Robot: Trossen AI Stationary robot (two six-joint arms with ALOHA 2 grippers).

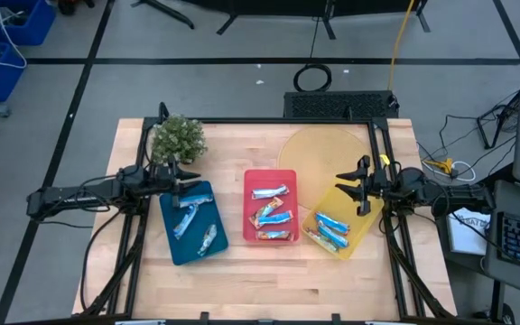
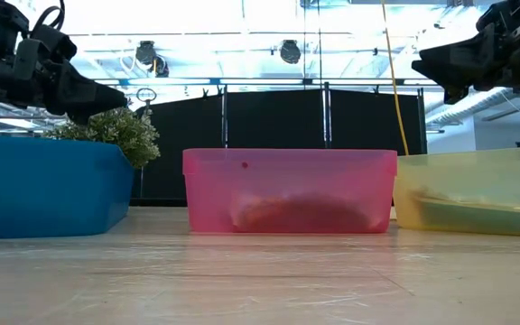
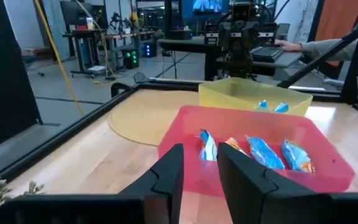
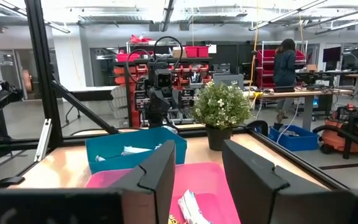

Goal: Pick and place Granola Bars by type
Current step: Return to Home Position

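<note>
Granola bars lie in three trays. The blue tray (image 1: 171, 236) holds a few bars (image 1: 186, 219). The red tray (image 1: 251, 181) holds several bars (image 1: 272, 215), which the left wrist view also shows (image 3: 263, 152). More bars (image 1: 330, 227) lie in the yellow tray (image 1: 365, 224). My left gripper (image 1: 190, 178) (image 3: 201, 177) hovers open and empty over the blue tray's far edge, pointing toward the red tray. My right gripper (image 1: 346, 186) (image 4: 199, 171) hovers open and empty over the yellow tray's far corner. In the low view both grippers (image 2: 106, 95) (image 2: 431, 63) hang well above the trays.
A small green plant (image 1: 179, 138) stands at the table's far left, just behind my left gripper. A round tan mat (image 1: 319, 153) lies flat behind the red and yellow trays. Black frame rails (image 1: 269, 121) run along the table's far and side edges. Bare wood (image 1: 269, 280) stretches along the near side.
</note>
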